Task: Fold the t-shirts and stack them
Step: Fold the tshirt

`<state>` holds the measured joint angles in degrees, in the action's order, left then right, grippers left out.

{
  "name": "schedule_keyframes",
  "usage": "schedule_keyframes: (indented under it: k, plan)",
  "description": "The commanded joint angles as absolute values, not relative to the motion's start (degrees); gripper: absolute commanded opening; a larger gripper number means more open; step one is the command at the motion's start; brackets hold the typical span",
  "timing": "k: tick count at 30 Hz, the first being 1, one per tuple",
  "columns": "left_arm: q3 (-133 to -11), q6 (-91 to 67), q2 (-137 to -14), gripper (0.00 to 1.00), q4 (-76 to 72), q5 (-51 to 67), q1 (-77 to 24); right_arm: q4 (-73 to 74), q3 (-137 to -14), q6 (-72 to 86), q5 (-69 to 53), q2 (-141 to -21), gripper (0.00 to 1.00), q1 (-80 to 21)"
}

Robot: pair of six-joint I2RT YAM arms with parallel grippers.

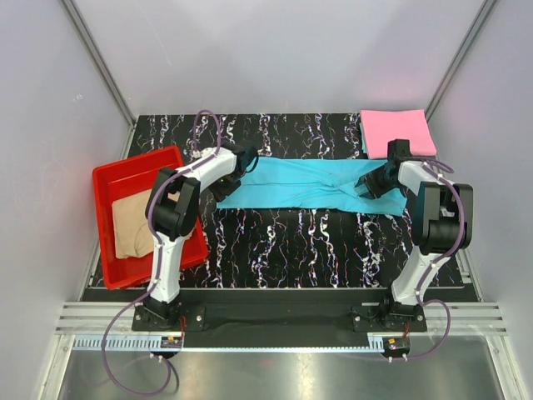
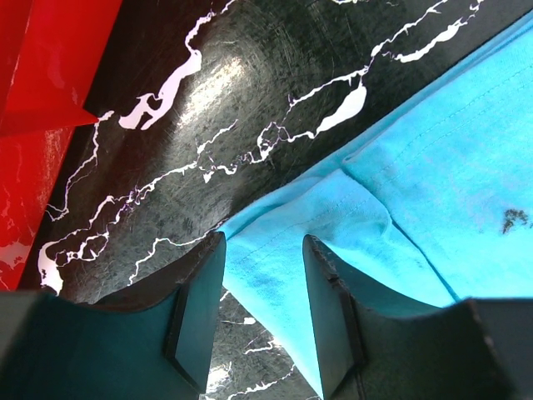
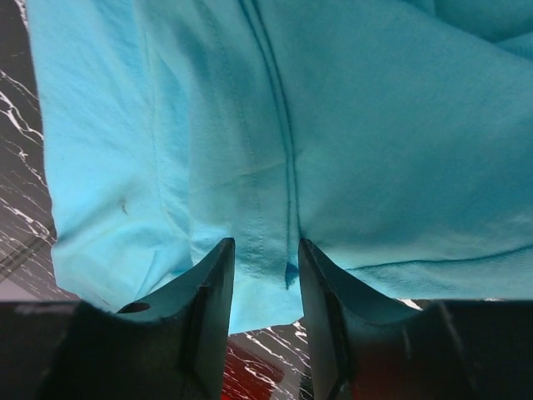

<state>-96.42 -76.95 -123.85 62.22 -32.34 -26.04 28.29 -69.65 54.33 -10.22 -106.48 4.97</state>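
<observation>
two edges of the turquoise t-shirt (image 1: 291, 183): left gripper (image 2: 262, 250) straddles one, right gripper (image 3: 265, 247) the other, both half-open.

Turquoise t-shirt (image 1: 304, 185) spread centrally, pink t-shirt (image 1: 397, 132) folded, tan t-shirt (image 1: 133, 225) in red tray (image 1: 108, 179)

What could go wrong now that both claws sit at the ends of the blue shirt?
1. The left gripper straddles only a corner of the turquoise shirt; closing there might catch too little cloth and slip.
2. The shirt looks bunched near the right gripper, so a fold could come out crooked.
3. The folded pink shirt lies just beyond the right gripper; a wide swing might nudge it.
</observation>
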Motion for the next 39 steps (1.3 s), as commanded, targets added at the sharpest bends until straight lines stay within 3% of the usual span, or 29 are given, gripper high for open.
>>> schedule_keyframes:
  k: [1, 7, 10, 11, 18, 33, 35, 39]
  plan:
    - [-97.5, -77.2, -121.7, 0.47, 61.7, -33.4, -26.1, 27.9, -69.0, 56.3, -10.7, -105.9, 0.43, 4.7]
    - [-97.2, -77.3, -121.1, 0.47, 61.5, -33.2, -26.1, 27.6, -68.3, 57.2, -9.9, -105.3, 0.41, 4.3]
    - [-97.0, -77.5, -120.9, 0.47, 61.4, -33.0, -26.1, 26.0, -67.8, 57.7, -10.5, -105.4, 0.31, 4.3]
    - [-96.9, -77.5, -120.8, 0.47, 61.3, -33.0, -26.1, 25.3, -67.8, 57.7, -10.8, -105.5, 0.23, 4.3]
    - [-95.8, -77.3, -120.1, 0.47, 60.3, -32.8, -26.1, 24.0, -69.9, 57.0, -11.3, -104.9, 0.00, 4.2]
    - [-96.2, -76.7, -121.0, 0.47, 61.3, -34.2, -26.1, 30.8, -90.9, 39.1, -14.7, -117.8, 0.02, 0.3]
    - [-96.6, -76.7, -121.6, 0.47, 61.8, -34.2, -26.1, 32.3, -92.0, 37.2, -14.5, -119.5, 0.06, -1.6]
    - [-96.4, -76.5, -121.6, 0.47, 62.2, -34.2, -26.1, 36.6, -96.5, 33.1, -9.5, -120.0, 0.29, -1.8]
